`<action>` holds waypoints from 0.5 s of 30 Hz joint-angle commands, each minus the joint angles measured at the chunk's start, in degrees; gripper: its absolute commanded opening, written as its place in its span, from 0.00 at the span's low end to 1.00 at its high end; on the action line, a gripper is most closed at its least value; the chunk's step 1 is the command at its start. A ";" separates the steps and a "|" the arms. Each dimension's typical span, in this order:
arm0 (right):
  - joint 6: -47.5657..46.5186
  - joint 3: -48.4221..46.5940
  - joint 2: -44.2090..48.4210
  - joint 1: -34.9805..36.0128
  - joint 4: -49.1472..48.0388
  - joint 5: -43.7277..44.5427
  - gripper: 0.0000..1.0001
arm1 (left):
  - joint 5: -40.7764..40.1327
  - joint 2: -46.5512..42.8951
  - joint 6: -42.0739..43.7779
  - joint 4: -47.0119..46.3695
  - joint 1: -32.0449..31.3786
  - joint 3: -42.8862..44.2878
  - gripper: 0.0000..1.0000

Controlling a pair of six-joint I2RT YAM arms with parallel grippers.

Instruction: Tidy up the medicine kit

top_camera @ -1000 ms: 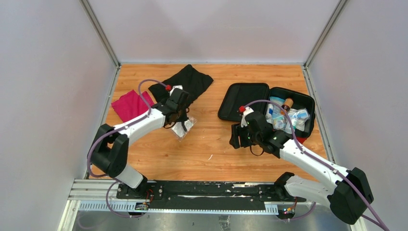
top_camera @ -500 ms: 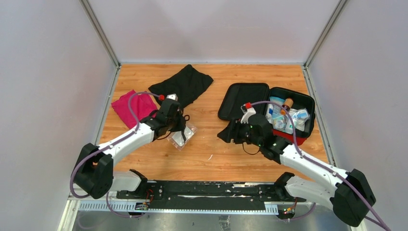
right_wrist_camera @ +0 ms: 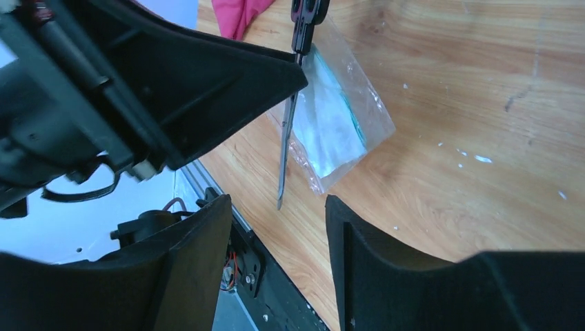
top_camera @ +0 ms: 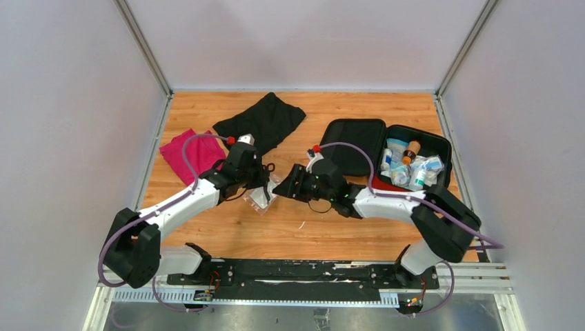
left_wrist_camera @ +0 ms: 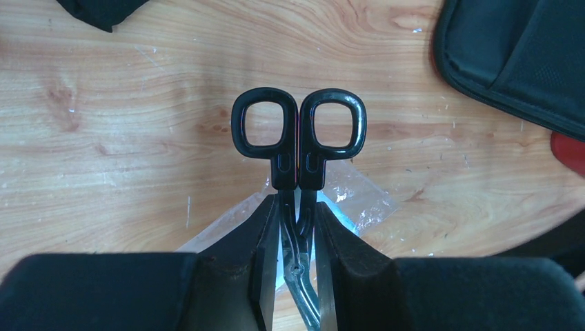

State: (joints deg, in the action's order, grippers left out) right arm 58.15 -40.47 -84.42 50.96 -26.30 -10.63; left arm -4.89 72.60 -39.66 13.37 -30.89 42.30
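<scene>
Red medicine kit (top_camera: 350,143) lies unzipped and flat on the right half of the wooden table (top_camera: 310,224), toward the far side. Its black-lined lid is folded out to the left, and its tray on the right is packed with small packets and bottles, among them an orange-capped bottle (top_camera: 412,148). In the left wrist view a corner of the medicine kit shows at the upper right. The left gripper (top_camera: 259,181) hangs over the middle of the table, left of the kit, with its jaws pinching a pair of black scissors (left_wrist_camera: 307,165) by the shanks just below the 2 handle loops. The loops sit side by side, so the blades are closed. In the right wrist view the thin blade (right_wrist_camera: 284,152) points down toward the table, in front of a clear plastic bag (right_wrist_camera: 331,124) that holds something white and teal. That bag lies flat on the wood directly beneath the left gripper, and its crinkled edge shows to either side of the fingers (left_wrist_camera: 265,241) in the left wrist view. The right gripper (top_camera: 281,187) reaches across to the left, just beside the left gripper, with its jaws spread wide and nothing between them. In its own view the blade tip hangs just above the gap between its fingers (right_wrist_camera: 200,255), touching neither. A black cloth (top_camera: 265,117) lies at the far middle of the table, and a magenta cloth (top_camera: 187,150) lies near the left edge, both apart from the kit.
</scene>
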 commanded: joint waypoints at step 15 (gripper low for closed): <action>10.25 -9.49 -18.46 2.48 -10.34 -7.23 0.31 | 1.24 -0.69 -0.08 -1.85 -0.39 -1.07 0.17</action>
State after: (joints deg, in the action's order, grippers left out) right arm 67.11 -48.56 -102.24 52.75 -36.03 -18.00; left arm -4.03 72.60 -39.62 12.88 -30.98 42.28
